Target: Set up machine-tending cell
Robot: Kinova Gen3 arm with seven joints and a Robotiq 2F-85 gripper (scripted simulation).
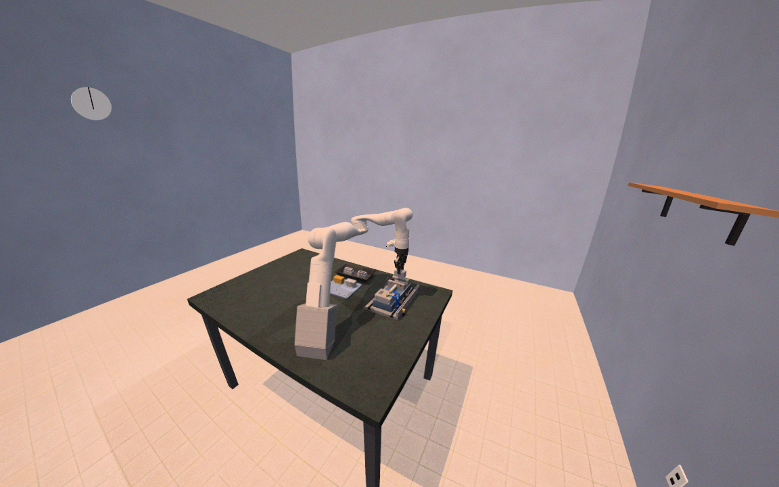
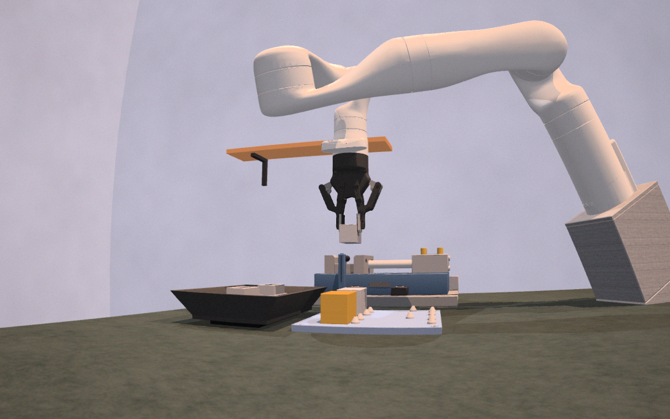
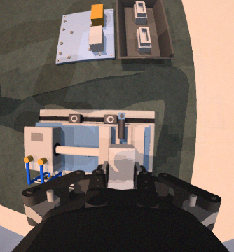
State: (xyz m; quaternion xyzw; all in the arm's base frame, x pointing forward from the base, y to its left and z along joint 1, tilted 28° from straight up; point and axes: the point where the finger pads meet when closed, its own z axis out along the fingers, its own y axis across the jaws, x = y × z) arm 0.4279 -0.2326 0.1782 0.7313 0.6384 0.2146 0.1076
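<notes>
My gripper (image 2: 349, 224) is shut on an aluminium blank (image 2: 349, 234) and holds it in the air above the vise (image 2: 385, 274), over the opening end by the dark work stop rod (image 3: 121, 127). In the wrist view the held blank (image 3: 121, 166) hides most of the opening. The block with blue hoses (image 3: 40, 147) is at the left of the vise. On the infeed plate (image 3: 85, 36) lie a brass blank (image 3: 97, 14) and an aluminium blank (image 3: 96, 38). Two finished parts (image 3: 140, 10) (image 3: 144, 36) lie pocket up in the dark outfeed tray (image 3: 144, 29).
Small pins (image 2: 420, 312) stand up from the infeed plate. The tray (image 2: 246, 304) stands beside the plate, left of the vise in the exterior view. The arm's base (image 2: 631, 249) stands at the right. The table's edge lies close beyond the vise (image 1: 397, 295).
</notes>
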